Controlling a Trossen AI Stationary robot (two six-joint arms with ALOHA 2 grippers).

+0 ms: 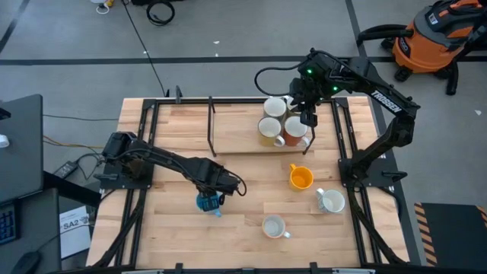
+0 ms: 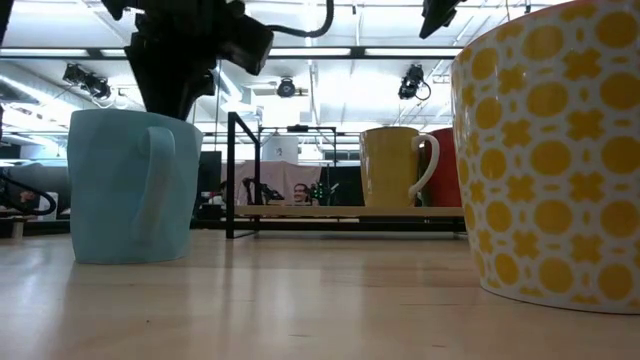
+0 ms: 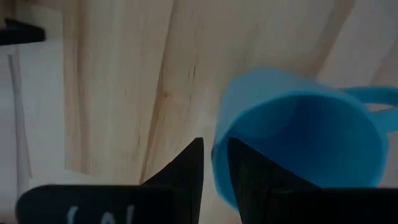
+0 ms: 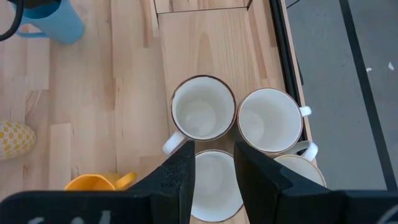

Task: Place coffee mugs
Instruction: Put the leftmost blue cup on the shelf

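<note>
The wooden table (image 1: 183,228) carries a low raised shelf (image 1: 236,144) at its far side, where four mugs (image 1: 283,122) stand packed together; the right gripper (image 1: 307,120) hovers over that cluster, fingers slightly apart and empty. The left gripper (image 1: 211,195) is down at the blue mug (image 1: 207,203) near the table's front, its narrow-set fingers straddling the rim wall, one inside, one outside. I judge the grip should firm up before lifting straight, to avoid tipping the mug

overhead, table-level, 2 wrist views (close)
</note>
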